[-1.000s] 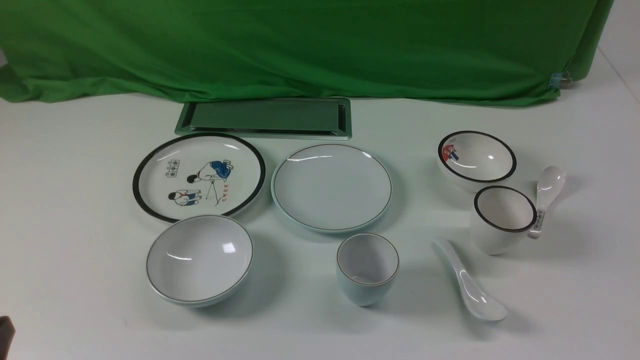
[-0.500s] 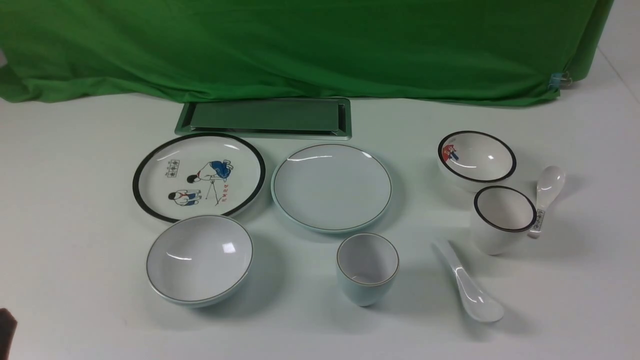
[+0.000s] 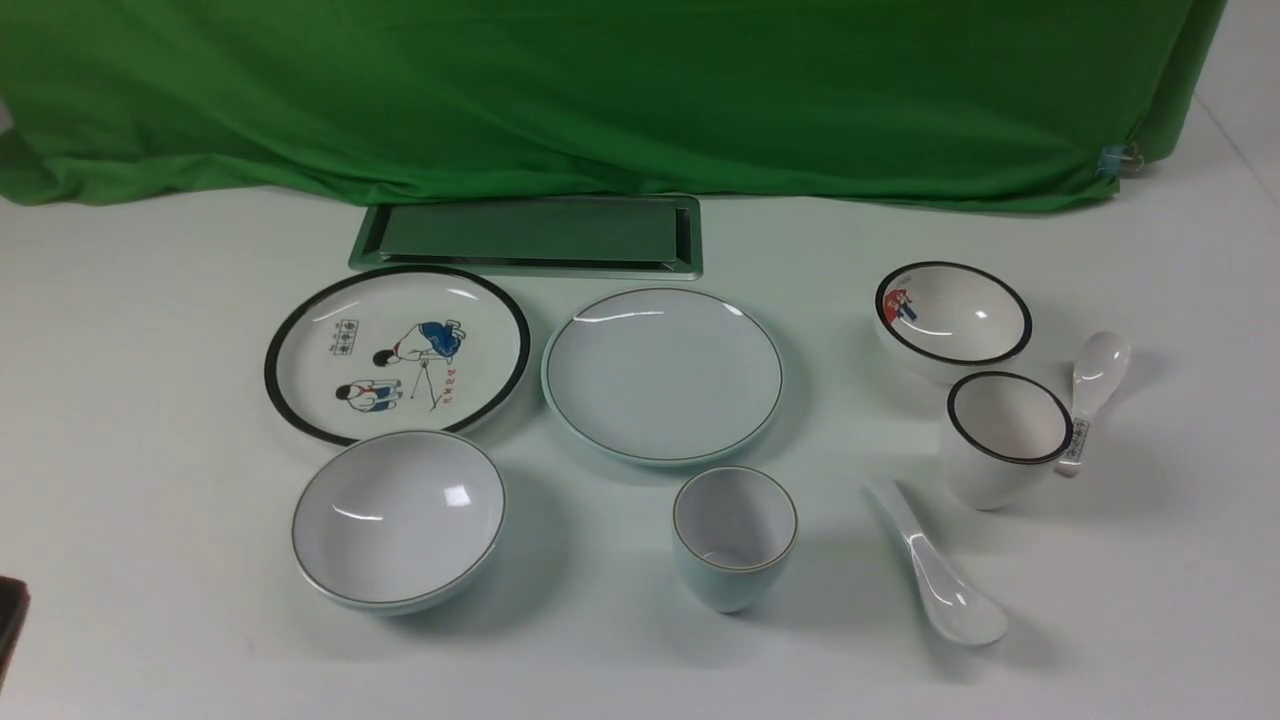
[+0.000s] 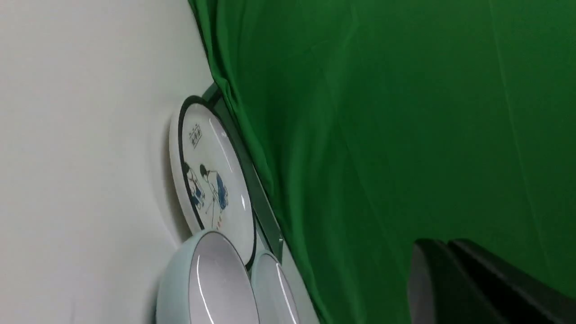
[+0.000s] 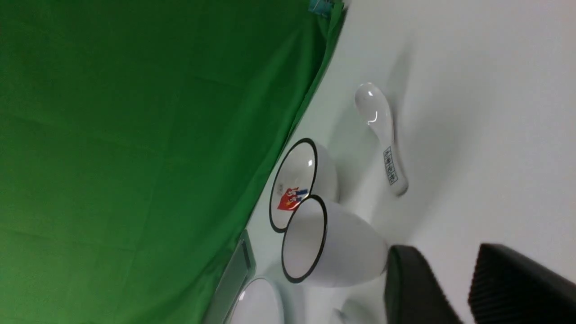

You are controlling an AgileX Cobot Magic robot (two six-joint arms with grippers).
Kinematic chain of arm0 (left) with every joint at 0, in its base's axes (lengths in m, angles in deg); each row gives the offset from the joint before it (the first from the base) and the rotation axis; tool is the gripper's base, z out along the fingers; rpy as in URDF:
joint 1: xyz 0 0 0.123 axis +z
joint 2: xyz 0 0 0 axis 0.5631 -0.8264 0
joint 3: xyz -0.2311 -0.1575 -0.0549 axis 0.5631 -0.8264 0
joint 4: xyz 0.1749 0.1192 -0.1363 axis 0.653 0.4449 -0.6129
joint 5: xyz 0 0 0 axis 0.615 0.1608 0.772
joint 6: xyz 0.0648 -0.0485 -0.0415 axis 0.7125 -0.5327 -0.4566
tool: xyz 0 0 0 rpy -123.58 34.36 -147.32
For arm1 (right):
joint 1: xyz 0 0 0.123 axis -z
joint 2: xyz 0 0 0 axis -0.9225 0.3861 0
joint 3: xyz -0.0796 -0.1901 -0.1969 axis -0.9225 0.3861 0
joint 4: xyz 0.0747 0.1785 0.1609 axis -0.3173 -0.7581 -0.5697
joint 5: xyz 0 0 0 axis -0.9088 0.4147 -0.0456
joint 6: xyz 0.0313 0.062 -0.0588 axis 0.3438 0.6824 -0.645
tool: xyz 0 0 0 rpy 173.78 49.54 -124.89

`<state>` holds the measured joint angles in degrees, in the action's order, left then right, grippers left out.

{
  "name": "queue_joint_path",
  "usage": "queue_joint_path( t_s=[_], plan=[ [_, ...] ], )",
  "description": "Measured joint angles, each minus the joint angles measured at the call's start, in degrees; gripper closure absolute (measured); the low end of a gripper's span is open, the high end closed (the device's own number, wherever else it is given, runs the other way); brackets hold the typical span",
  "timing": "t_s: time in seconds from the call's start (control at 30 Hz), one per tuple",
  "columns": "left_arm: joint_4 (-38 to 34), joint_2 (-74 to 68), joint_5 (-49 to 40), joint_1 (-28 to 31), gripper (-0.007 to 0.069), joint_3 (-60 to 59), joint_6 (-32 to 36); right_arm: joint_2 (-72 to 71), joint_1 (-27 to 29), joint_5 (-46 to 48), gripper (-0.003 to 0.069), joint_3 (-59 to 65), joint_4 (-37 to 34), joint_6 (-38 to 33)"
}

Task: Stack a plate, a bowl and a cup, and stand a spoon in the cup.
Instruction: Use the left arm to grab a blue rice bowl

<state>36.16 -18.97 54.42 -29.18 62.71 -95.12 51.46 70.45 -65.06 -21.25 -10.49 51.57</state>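
Note:
The pale plate point(image 3: 664, 375) lies mid-table, with the plain bowl point(image 3: 398, 520) to its front left and the small cup point(image 3: 735, 535) just in front of it. To the right of the cup lies the plain white spoon point(image 3: 940, 575), bowl end toward me. Only a dark tip of my left gripper point(image 3: 10, 615) shows at the near left edge. In the left wrist view, the left gripper point(image 4: 443, 243) is shut and empty, well short of the bowl point(image 4: 189, 279). My right gripper point(image 5: 445, 249) stands open over bare table with nothing between its fingers.
A black-rimmed cartoon plate point(image 3: 397, 352) sits left of the plate. At the right stand a black-rimmed bowl point(image 3: 953, 315), a black-rimmed cup point(image 3: 1005, 435) and a labelled spoon point(image 3: 1092, 395). A metal tray point(image 3: 528, 235) lies before the green cloth point(image 3: 600, 90).
The left gripper's tip at the front view's left edge has crept slightly upward. The dishes and spoons have not moved.

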Motion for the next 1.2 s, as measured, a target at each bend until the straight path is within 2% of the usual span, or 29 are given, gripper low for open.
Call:
queue_joint_path(
  t_s=[0.1, 0.13, 0.23, 0.3, 0.33, 0.37, 0.4, 0.43, 0.47, 0.5, 0.57, 0.63, 0.7, 0.73, 0.83, 0.93, 0.97, 1.03, 1.2],
  plan=[
    [4.8, -0.1, -3.4, 0.0, 0.0653, 6.8, 6.8, 0.0, -0.1, -4.5, 0.0417, 0.0, 0.1, -4.1],
    [5.3, -0.1, -3.8, -0.1, 0.0653, 6.8, 6.8, 0.0, -0.2, -4.5, 0.0417, 0.0, 0.1, -4.7],
    [14.4, -6.0, -15.1, 0.0, 0.0653, 17.4, 11.5, 0.5, -2.5, -8.4, 0.0449, -0.8, 0.2, -14.1],
    [20.6, -14.2, -23.1, 0.0, 0.0653, 23.5, 15.8, 4.2, -5.1, -7.0, 0.0527, -4.2, 0.2, -24.2],
    [21.0, -15.0, -24.7, 0.0, 0.0653, 24.8, 16.3, 4.6, -5.4, -6.8, 0.0536, -4.6, 0.2, -25.2],
    [23.8, -21.1, -30.1, 0.0, 0.0653, 29.1, 20.3, 8.3, -7.4, -6.0, 0.0594, -7.8, 0.3, -32.8],
    [25.3, -25.5, -33.7, 0.0, 0.0653, 32.2, 23.3, 11.4, -8.9, -5.4, 0.0622, -10.4, 0.3, -38.4],
    [27.1, -31.8, -37.8, 0.0, 0.0653, 35.9, 27.4, 15.6, -11.1, -4.2, 0.0638, -14.7, 0.3, -44.9],
    [27.3, -32.7, -39.1, 0.0, 0.0653, 37.0, 28.0, 17.1, -11.4, -3.5, 0.0640, -15.4, 0.3, -46.9],
    [28.6, -38.8, -42.9, -0.1, 0.0653, 40.9, 31.3, 22.3, -13.6, -0.2, 0.0644, -20.8, 0.3, -53.5],
    [29.4, -43.7, -45.4, -0.5, 0.0653, 43.9, 32.9, 27.0, -15.7, 3.8, 0.0645, -26.8, 0.3, -58.8],
    [30.5, -54.5, -49.1, -2.7, 0.0648, 50.0, 34.4, 37.9, -19.3, 17.8, 0.0645, -39.0, 0.3, -69.0],
    [31.0, -57.0, -49.9, -3.9, 0.0641, 51.2, 34.6, 41.6, -20.2, 21.9, 0.0645, -42.1, 0.3, -70.9],
    [32.7, -62.2, -51.2, -6.0, 0.0622, 53.2, 34.9, 47.1, -21.9, 30.2, 0.0645, -48.0, 0.3, -74.0],
    [37.0, -69.5, -51.2, -10.2, 0.0544, 54.3, 32.4, 55.4, -23.9, 38.2, 0.0645, -53.5, 0.3, -77.6],
    [39.8, -74.9, -48.6, -12.5, 0.0417, 54.5, 29.1, 61.0, -24.9, 38.9, 0.0645, -55.0, 0.3, -78.9],
    [39.9, -75.7, -47.9, -12.5, 0.0406, 54.5, 28.7, 61.3, -25.0, 38.8, 0.0645, -55.1, 0.3, -78.9],
    [40.2, -80.9, -42.9, -12.7, 0.0251, 54.5, 27.0, 64.9, -25.3, 37.6, 0.0645, -55.3, 0.3, -79.7],
    [40.0, -90.1, -35.5, -11.5, 0.0118, 54.6, 24.5, 66.4, -25.3, 34.9, 0.0645, -55.3, 0.4, -81.5]
  ],
)
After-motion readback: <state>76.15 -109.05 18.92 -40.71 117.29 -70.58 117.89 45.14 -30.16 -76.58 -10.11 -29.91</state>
